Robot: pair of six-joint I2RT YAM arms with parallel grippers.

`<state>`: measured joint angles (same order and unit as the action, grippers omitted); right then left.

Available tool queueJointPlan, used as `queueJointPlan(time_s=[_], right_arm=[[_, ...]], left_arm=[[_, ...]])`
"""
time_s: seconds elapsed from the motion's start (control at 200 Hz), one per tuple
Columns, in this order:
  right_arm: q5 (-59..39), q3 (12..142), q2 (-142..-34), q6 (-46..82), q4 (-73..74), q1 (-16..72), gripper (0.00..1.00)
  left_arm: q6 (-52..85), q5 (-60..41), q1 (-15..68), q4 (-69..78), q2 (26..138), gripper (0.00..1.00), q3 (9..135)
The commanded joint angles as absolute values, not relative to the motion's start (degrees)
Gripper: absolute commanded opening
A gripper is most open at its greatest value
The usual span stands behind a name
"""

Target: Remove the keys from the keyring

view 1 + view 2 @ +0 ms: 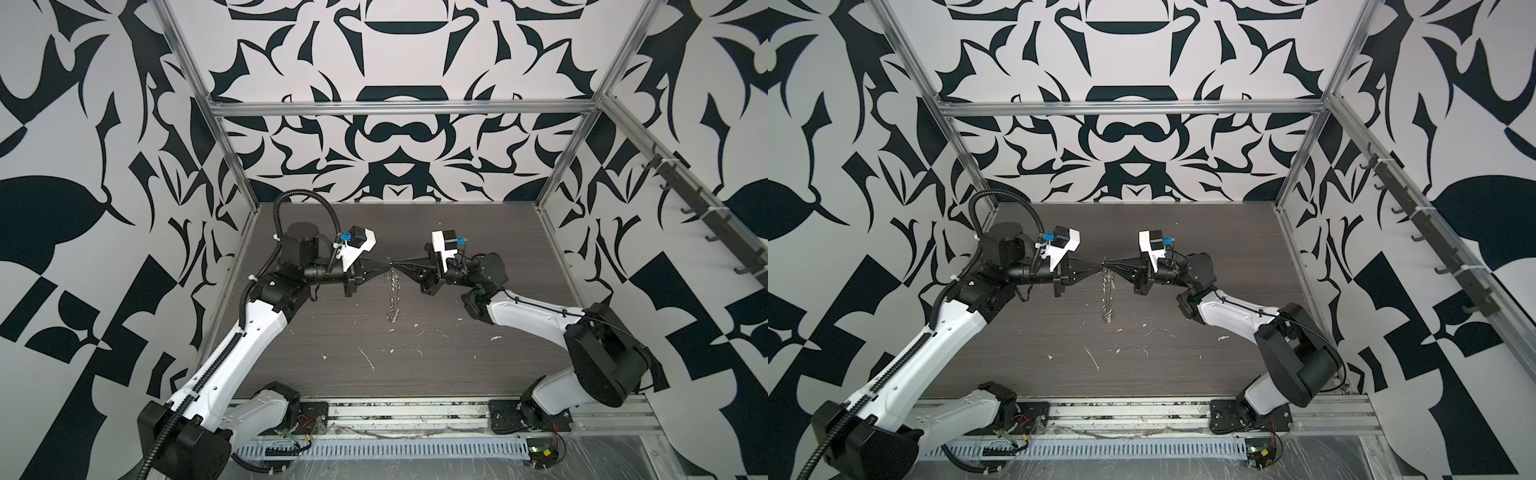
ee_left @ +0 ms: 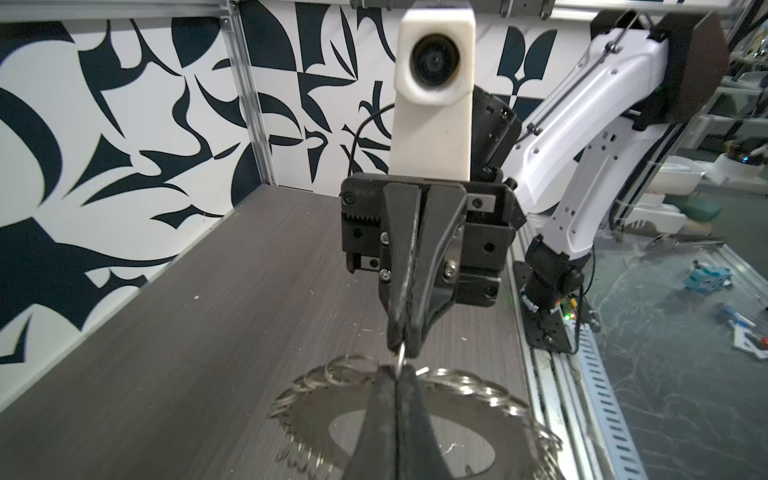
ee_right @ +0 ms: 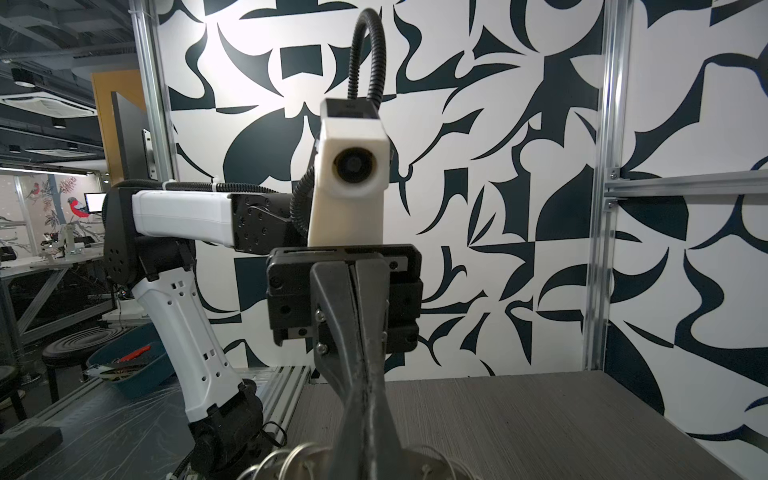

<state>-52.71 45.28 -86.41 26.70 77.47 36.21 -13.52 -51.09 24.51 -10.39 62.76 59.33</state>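
Keyring [image 1: 392, 297] is hung edge-on above mid table [image 1: 457, 365]; no key or tag can be made out. Right end effector [image 2: 401, 347] is clenched on a rim split ring [image 2: 401, 360], and left end effector [image 2: 397, 374] is clamped on the rim beside it. Pulls should be made short and in-line, with the disc steadied.

A dark wood-grain tabletop [image 1: 332, 374] fills the lower middle of both top views, with white flecks [image 1: 368, 359] toward its front. Black-and-white patterned walls [image 1: 395, 141] rise behind and beside it, edged by silver metal bars [image 1: 399, 109]. A rail of dark hooks [image 1: 690, 193] runs down the right, and a slotted grey strip [image 1: 395, 449] lies along the bottom.
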Motion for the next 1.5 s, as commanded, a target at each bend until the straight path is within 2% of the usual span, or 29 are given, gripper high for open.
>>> queueJointPlan(time_s=[0.0, 0.06, 0.1, 0.17, 0.325, 0.73, 1.145, 1.335, 1.4, 1.495], right_arm=[[-52.9, 48.0, -85.7, 27.4, 81.5, 36.6, 0.00], [-53.1, 47.7, -85.2, 27.7, 80.6, 36.4, 0.01], [-53.5, 47.8, -84.8, 28.7, 79.1, 35.8, 0.18], [-54.1, 47.4, -83.5, 28.8, 76.1, 34.4, 0.40], [-54.4, 46.1, -78.8, 20.1, 64.9, 33.5, 0.44], [-56.6, 48.7, -75.6, 5.5, 42.3, 35.7, 0.41], [-56.8, 51.3, -78.4, 4.5, 41.7, 38.4, 0.34], [-56.7, 52.2, -79.2, 4.1, 41.0, 38.9, 0.24], [-56.6, 52.3, -79.2, 3.5, 40.3, 39.0, 0.17], [-56.6, 52.5, -79.2, 2.5, 39.6, 39.1, 0.00]], left_arm=[[-14.9, -51.0, 24.6, -10.4, 62.2, 0.00, 59.4], [-16.7, -49.3, 24.7, -12.2, 61.7, 0.00, 59.6], [-18.5, -47.8, 24.7, -14.0, 61.3, 0.00, 59.9], [-22.0, -45.7, 24.7, -18.2, 61.0, 0.00, 60.9], [-26.0, -43.8, 24.7, -20.9, 59.6, 0.00, 61.1], [-34.6, -42.8, 24.8, -27.5, 58.3, 0.00, 62.8], [-40.0, -42.4, 26.4, -27.7, 56.4, 0.00, 61.5], [-40.3, -42.6, 26.8, -27.7, 56.5, 0.00, 61.4], [-40.3, -42.6, 26.7, -27.7, 56.5, 0.00, 61.5], [-40.1, -42.7, 26.7, -27.9, 56.7, 0.00, 61.8]])
